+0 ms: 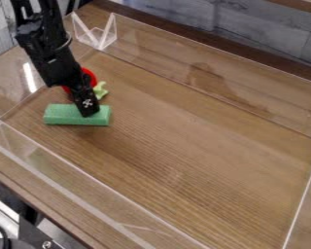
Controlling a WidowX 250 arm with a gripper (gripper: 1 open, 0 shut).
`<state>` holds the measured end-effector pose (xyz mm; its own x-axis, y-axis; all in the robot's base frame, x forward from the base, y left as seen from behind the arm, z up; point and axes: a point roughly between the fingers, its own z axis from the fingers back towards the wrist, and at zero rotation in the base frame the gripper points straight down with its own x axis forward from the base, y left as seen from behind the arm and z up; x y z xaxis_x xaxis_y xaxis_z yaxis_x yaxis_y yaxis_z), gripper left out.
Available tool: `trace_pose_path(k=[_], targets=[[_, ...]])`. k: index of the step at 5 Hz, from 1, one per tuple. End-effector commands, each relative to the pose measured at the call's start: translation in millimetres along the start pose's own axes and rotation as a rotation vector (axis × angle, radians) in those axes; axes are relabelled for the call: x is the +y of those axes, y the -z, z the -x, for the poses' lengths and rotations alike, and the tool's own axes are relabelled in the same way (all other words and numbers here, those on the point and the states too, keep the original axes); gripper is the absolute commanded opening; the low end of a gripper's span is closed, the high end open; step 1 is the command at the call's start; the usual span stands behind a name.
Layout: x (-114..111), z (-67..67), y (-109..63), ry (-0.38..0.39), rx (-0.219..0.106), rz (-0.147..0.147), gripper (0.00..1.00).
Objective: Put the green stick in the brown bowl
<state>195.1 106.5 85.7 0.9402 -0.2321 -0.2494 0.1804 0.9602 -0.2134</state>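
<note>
The green stick point(78, 116) is a flat green block lying on the wooden table at the left. My gripper point(85, 102) hangs just above its middle, at its far edge, on the black arm point(48, 49). The fingers look close together, but the frame does not show whether they are open or shut, or whether they touch the stick. The stick rests on the table. No brown bowl shows in this view.
A red object point(85, 76) with a small light-green piece point(102, 91) lies just behind the gripper. Clear plastic walls point(67, 185) ring the wooden table point(197, 126). A clear bracket point(96, 34) stands at the back left.
</note>
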Motion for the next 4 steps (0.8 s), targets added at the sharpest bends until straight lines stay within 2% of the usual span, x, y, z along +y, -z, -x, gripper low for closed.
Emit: trace_pose_path(k=[1,4], targets=[[-7.7,-2.0,-14.1,0.012,-0.042,-0.041,0.0],[-27.9,-1.9,-6.7,0.027,-0.026,-0.032,0.0]])
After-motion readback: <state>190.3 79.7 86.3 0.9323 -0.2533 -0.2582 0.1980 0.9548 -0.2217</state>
